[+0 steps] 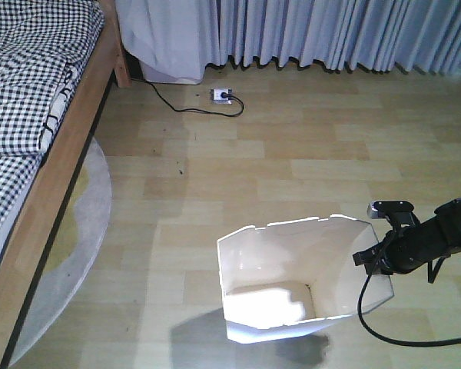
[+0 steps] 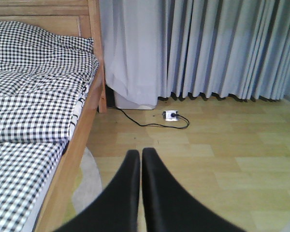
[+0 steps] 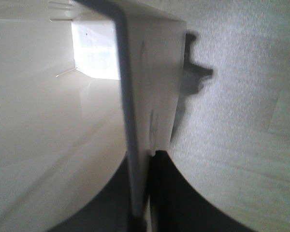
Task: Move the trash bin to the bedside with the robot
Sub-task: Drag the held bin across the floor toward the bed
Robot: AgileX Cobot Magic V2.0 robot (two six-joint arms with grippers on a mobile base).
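The trash bin (image 1: 270, 257) is held above the wooden floor (image 1: 307, 161) with its cream inside open to view. It is well apart from the bed (image 1: 31, 115) on the left, with a pale rug (image 1: 92, 223) between them. The right gripper (image 1: 374, 259) sits at the bin's right rim, its fingers pinched on the thin wall. In the wrist view one finger (image 3: 183, 203) presses the outside face, while the other is only a dark blur inside. That arm runs off the right edge, a black cable (image 1: 376, 327) looping below it. The left gripper (image 2: 140, 153) has its fingers pressed together on nothing and is nowhere near the bin. It points over bare floor toward the curtains (image 2: 222, 48) and a power strip (image 2: 170, 115).
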